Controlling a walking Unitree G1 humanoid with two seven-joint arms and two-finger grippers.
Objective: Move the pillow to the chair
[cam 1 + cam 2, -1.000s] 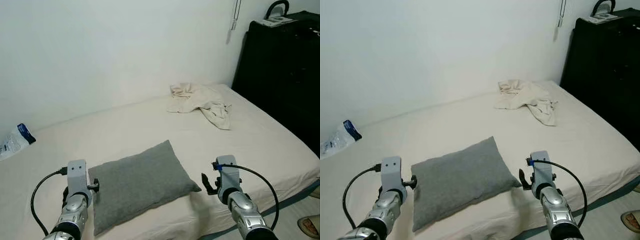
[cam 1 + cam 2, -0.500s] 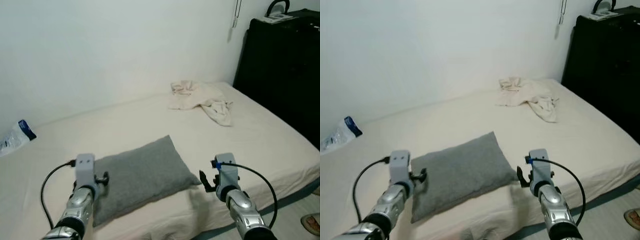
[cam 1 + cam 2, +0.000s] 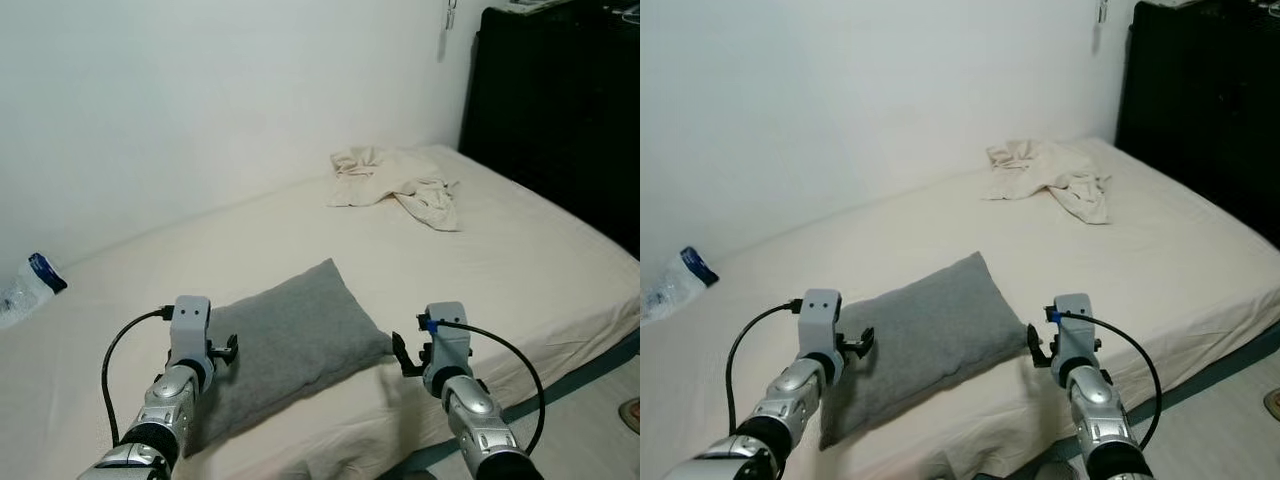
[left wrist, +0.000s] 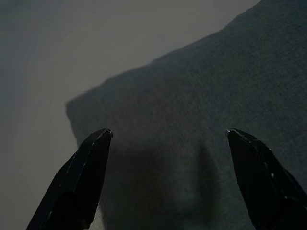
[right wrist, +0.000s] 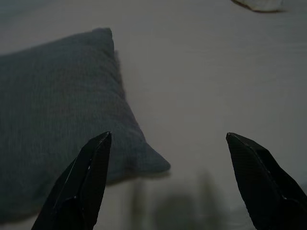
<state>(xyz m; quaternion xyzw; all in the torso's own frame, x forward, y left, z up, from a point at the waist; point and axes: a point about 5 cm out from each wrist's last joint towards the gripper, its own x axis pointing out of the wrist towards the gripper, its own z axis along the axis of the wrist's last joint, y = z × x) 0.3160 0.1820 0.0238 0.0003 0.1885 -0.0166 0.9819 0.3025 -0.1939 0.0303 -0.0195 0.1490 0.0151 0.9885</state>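
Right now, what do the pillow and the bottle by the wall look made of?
Pillow: grey woven fabric, matte, soft filling likely; weave texture shows in the left wrist view. Bottle: probably clear crinkled plastic with a blue label; too small to be sure.

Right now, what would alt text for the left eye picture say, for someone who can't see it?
A gray pillow lies on a cream bed, with the robot's left gripper over its near left end and the right gripper open beside its right corner. A crumpled beige cloth lies farther back, near a black cabinet by the white wall.
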